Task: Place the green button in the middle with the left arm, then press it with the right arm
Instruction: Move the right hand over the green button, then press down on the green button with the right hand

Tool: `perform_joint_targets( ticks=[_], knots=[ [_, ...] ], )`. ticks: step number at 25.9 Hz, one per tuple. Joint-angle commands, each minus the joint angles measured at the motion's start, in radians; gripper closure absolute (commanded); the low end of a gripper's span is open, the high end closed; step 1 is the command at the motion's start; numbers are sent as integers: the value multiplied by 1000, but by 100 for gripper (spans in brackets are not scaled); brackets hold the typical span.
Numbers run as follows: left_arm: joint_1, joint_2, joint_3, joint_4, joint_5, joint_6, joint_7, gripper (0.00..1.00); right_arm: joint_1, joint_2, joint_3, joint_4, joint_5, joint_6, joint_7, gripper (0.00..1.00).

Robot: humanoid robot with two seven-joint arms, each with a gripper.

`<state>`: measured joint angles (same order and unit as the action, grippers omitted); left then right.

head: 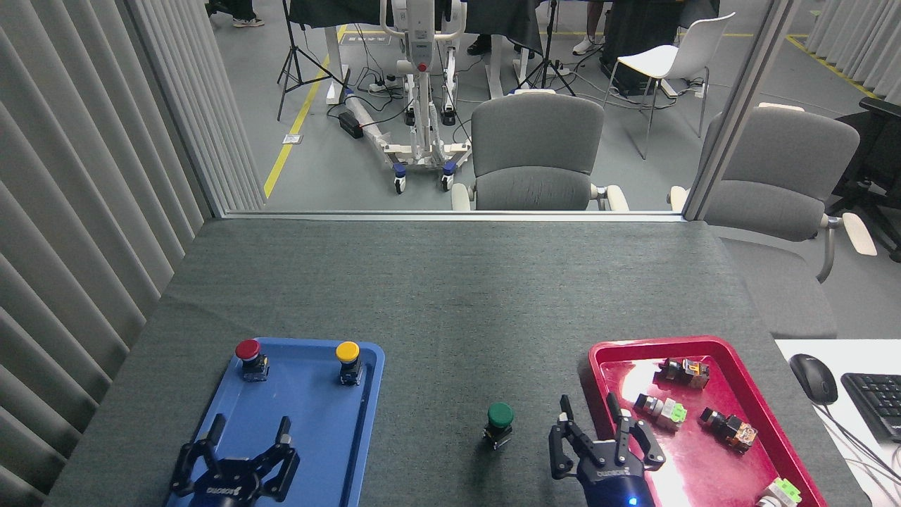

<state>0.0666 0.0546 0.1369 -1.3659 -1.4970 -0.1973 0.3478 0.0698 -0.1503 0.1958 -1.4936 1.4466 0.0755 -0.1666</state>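
Down at the near edge, the left gripper [246, 440] hangs over the blue tray [310, 451], fingers pointing away and spread wide, nothing in them. The right gripper [591, 422] sits at the left rim of the red tray [704, 451], fingers pointing up and away, also parted and empty. Between the two trays, the green button [500, 424] stands upright on the bare grey cloth [450, 296], just left of the right gripper but not touching it. Further back on the blue tray are the red button [249, 358] and yellow button [348, 360]. A few small switch parts [662, 410] lie in the red tray.
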Motion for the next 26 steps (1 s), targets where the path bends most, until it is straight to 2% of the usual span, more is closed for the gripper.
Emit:
perform_joint_targets(
  ticks=[1, 9, 12, 21, 26],
  knots=[
    [52, 25, 44, -28, -6, -1, -6, 0, -50, 23, 76, 52, 15, 21, 38, 55],
    [53, 27, 50, -25, -6, -4, -18, 0, -122, 55, 185, 165, 15, 69, 48, 87],
    [53, 31, 50, -19, -3, -5, -18, 0, -136, 66, 198, 190, 15, 70, 48, 93],
    [52, 50, 52, -21, 3, -4, -18, 0, -151, 78, 202, 234, 14, 70, 50, 94],
    [55, 54, 52, -22, 3, -5, -18, 0, -174, 78, 229, 292, 12, 69, 50, 94]
  ],
)
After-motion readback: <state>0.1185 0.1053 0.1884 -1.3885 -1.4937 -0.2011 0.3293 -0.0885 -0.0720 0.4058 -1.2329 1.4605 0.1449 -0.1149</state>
